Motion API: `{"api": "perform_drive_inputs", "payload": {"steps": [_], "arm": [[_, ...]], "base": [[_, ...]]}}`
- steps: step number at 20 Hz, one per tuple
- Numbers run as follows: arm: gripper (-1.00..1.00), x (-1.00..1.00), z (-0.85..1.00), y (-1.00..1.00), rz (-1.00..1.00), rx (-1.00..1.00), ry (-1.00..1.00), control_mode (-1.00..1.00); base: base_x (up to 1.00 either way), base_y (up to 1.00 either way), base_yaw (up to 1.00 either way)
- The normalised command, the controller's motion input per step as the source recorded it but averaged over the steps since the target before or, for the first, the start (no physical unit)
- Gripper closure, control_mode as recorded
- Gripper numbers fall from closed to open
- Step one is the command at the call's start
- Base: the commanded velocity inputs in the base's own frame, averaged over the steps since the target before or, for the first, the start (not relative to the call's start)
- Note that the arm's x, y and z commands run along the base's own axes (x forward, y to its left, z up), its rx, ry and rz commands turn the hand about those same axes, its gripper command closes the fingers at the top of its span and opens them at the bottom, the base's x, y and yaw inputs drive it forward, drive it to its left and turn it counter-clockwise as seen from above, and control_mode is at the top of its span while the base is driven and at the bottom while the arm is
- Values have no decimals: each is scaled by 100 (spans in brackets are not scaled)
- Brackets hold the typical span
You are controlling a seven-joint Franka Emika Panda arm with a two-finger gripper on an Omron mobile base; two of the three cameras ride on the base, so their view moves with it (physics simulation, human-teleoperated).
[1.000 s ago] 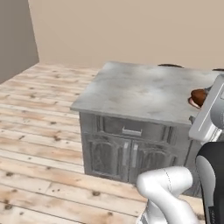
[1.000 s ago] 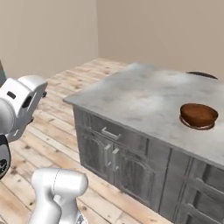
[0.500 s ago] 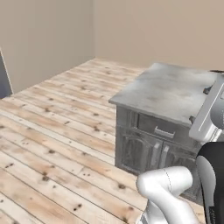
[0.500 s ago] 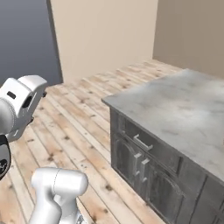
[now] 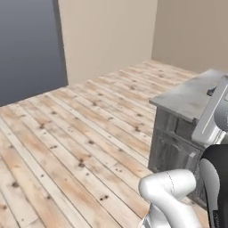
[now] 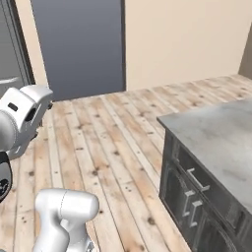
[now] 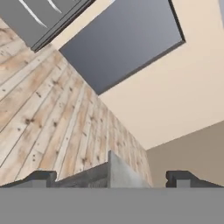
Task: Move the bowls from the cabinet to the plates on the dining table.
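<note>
While I watch the three feeds, this is what I can count.

Dining table: one dining table (image 6: pixel 216 133), with one corner of its marbled top toward me in the right base view; in the left base view (image 5: pixel 189 98) the same corner sits right of the middle, clear of the arm.
Table front: below the top's near edge I count one drawer (image 6: pixel 197 178) with a horizontal bar handle and, under it, two doors with two short vertical handles (image 6: pixel 189 209) close together.
Tabletop load: the part of the top I can see is bare stone.
Gripper: one gripper (image 7: pixel 111 177); in the hand view I count two dark fingertips (image 7: pixel 41 177), spread wide with nothing between them, and the table's corner shows past them.
Cabinet: one grey panelled cabinet (image 7: pixel 41 15) at the top left corner of the hand view; I make out two pale streaks on it and cannot tell what they are.
Floor: one plank floor (image 5: pixel 75 133) between me and the walls.
Walls: beige walls (image 6: pixel 182 39), with one large flat blue-grey panel (image 6: pixel 78 44) set in them.
</note>
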Motion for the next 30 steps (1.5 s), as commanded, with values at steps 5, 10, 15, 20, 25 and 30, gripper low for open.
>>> {"api": "perform_drive_inputs", "payload": {"steps": [5, 10, 15, 20, 25, 30], "arm": [[-100, 0, 0, 0, 0, 0, 0, 100], [-100, 0, 0, 0, 0, 0, 0, 100], [-100, 0, 0, 0, 0, 0, 0, 100], [-100, 0, 0, 0, 0, 0, 0, 100], [-100, 0, 0, 0, 0, 0, 0, 100], [-100, 0, 0, 0, 0, 0, 0, 100]], "base": [[0, 0, 50], [0, 1, 50], [0, 1, 50], [0, 1, 50], [14, 0, 49], [50, 0, 43]]}}
